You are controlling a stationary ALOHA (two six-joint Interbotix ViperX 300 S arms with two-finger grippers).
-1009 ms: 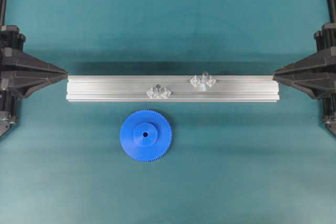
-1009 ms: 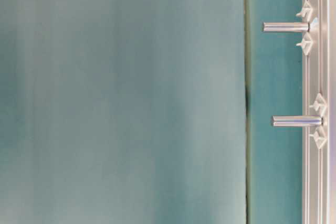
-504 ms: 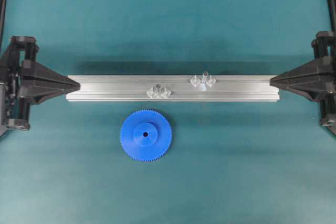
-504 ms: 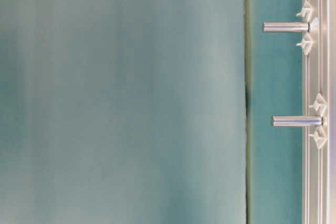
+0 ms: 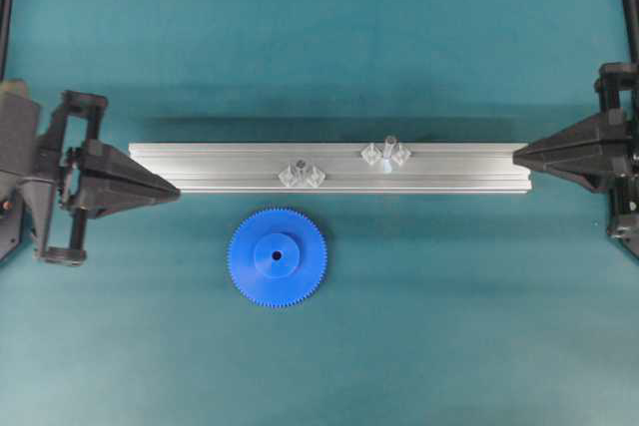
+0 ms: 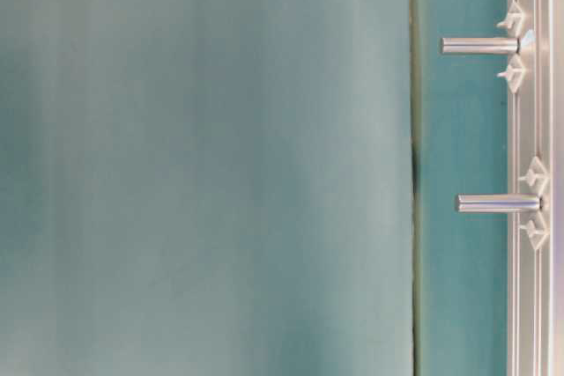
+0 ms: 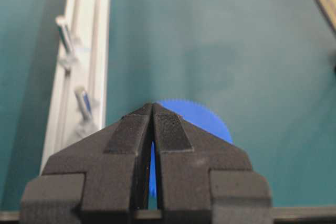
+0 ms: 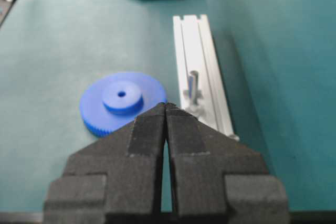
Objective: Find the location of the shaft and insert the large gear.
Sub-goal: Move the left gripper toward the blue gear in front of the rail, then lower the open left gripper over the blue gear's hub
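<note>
Teal mat [image 5: 319,37] is carrying rail [image 5: 200,169], two pegs standing on it, gear [image 5: 277,257] lying flat just in front, untouched. Your left gripper [image 5: 176,188] is advancing: tip was at rail's left end a second ago, now overlapping rail's front left corner, heading toward gear. Jaws are clenched, gripping nothing. Right gripper [image 5: 517,155] is sitting at rail's right end, barely shifted, also clenched and empty. Shaft [image 5: 389,151], paler peg right of centre, is waiting bare. You are needing jaws spread before gear pickup; approach only beginning.

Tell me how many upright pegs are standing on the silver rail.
2. The shaft stands right of the rail's middle near its far edge; the darker-tipped peg stands left of it, nearer the large gear.
</note>
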